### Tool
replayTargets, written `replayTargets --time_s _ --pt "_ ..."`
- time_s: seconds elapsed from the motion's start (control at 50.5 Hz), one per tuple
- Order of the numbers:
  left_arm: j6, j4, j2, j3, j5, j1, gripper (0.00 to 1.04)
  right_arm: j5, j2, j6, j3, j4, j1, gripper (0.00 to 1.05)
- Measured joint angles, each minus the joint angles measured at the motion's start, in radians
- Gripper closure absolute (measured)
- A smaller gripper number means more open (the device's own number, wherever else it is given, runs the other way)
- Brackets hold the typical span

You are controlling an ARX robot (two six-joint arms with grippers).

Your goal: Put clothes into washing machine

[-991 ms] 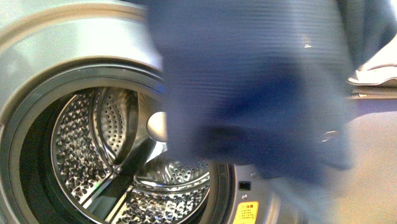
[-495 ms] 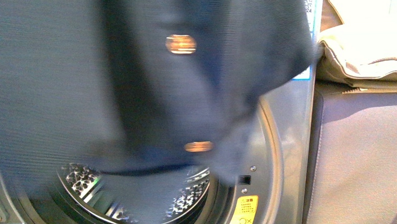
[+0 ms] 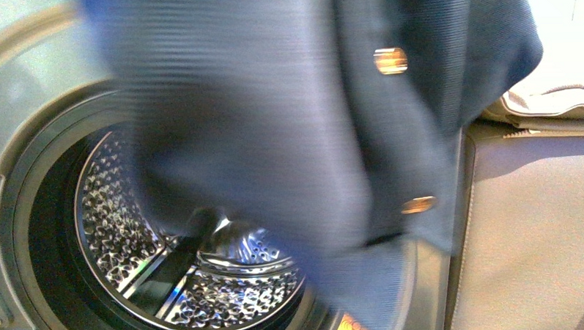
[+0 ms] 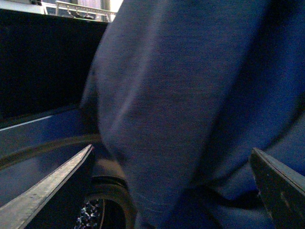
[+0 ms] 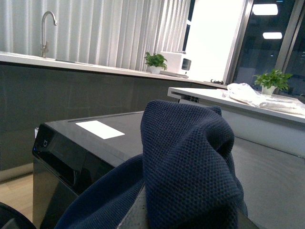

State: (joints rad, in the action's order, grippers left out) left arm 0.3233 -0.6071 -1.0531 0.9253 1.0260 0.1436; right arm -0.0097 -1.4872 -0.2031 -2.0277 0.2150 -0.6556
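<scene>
— Between the left gripper's [image 4: 164, 193] fingers [image 4: 50, 188], what do you have?
— I see both fingers spread wide apart, clamped on nothing. The navy ribbed knit garment [image 4: 190, 95] hangs across the gap just beyond them and fills most of that wrist view.
— And the right side?
— On the right wrist camera the garment is bunched up directly before the lens and hides the fingers, so I cannot tell whether they are pinched or parted. Behind the bunch I make out a dark appliance [image 5: 62, 148] with a white label [image 5: 100, 129] on its top.
— Where is the garment against the washer?
— From the front camera it hangs, blurred, across the upper part of the washing machine's [image 3: 12, 109] porthole; I cannot tell how near the opening it is. Two gold buttons [image 3: 390, 60] show toward its right side. The perforated steel drum [image 3: 115, 215] shows below and left of it, and a corner of the orange sticker [image 3: 351, 327] peeks out under the hem. To the right, beige padded fabric [image 3: 558, 101] lies on a grey cabinet [image 3: 541, 237].
</scene>
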Motion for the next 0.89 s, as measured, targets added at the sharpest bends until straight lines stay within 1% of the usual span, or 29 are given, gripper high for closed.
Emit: replayTargets --time_s 0.099,0.178,0.258,0.297,0.396,0.495,0.555,0.694,0.813,0.892 --pt "0.029 -0.056 -0.069 0.039 0.014 0.012 0.07 0.0 0.0 0.0 0.0 0.0 0.0 0.96" --pt "0.052 -0.068 -0.119 0.076 0.025 0.015 0.07 -0.001 0.0 0.0 0.0 0.0 0.0 0.96" --pt "0.101 -0.132 -0.154 0.111 0.061 0.011 0.07 -0.001 0.0 0.0 0.0 0.0 0.0 0.96" --pt "0.135 -0.191 -0.167 0.117 0.098 0.001 0.07 -0.001 0.0 0.0 0.0 0.0 0.0 0.96" --pt "0.212 -0.275 -0.18 0.13 0.157 -0.036 0.07 0.0 0.0 0.0 0.0 0.0 0.0 0.96" --pt "0.237 -0.257 -0.183 0.134 0.209 -0.116 0.07 0.0 0.0 0.0 0.0 0.0 0.0 0.96" --pt "0.233 -0.236 -0.183 0.134 0.223 -0.15 0.07 -0.001 0.0 0.0 0.0 0.0 0.0 0.96" --pt "0.145 -0.075 -0.183 0.132 0.196 -0.245 0.07 0.0 0.0 0.0 0.0 0.0 0.0 0.96" --pt "0.13 -0.101 -0.191 0.124 0.159 -0.298 0.07 0.0 0.0 0.0 0.0 0.0 0.0 0.96" --pt "0.144 -0.168 -0.196 0.122 0.087 -0.341 0.07 0.001 0.0 0.0 0.0 0.0 0.0 0.96"
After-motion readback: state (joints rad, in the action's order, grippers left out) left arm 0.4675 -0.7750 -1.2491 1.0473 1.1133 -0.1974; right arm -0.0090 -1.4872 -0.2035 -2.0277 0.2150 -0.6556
